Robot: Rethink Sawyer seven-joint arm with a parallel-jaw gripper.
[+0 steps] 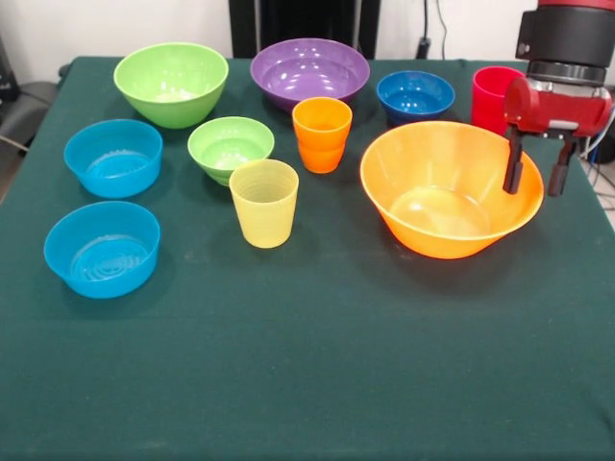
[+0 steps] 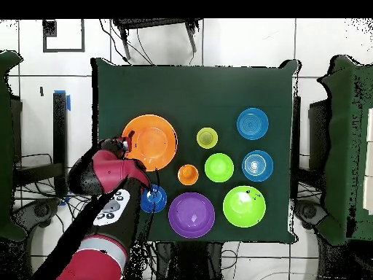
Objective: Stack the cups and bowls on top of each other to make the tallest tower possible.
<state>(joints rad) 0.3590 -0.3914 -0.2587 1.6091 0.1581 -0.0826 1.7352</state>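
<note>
Bowls and cups stand separately, all upright, on the green surface point(image 1: 307, 384); none is stacked. In the front view, from left to right: two light blue bowls, one point(image 1: 102, 249) nearer the camera and one point(image 1: 113, 157) behind it; a large green bowl point(image 1: 171, 84) at the back; a small green bowl point(image 1: 231, 149); a yellow cup point(image 1: 264, 203) just in front of it; a large purple bowl point(image 1: 309, 73) at the back; an orange cup point(image 1: 322, 134) in front of the purple bowl; a small dark blue bowl point(image 1: 415, 96); a huge orange bowl point(image 1: 451, 187); and a red cup point(image 1: 494, 98), partly hidden by the arm. The tool point(image 1: 536, 175) hangs at the right rim of the huge orange bowl, its two black fingers point(image 1: 514, 163) spread apart, one on each side of the rim, holding nothing.
</note>
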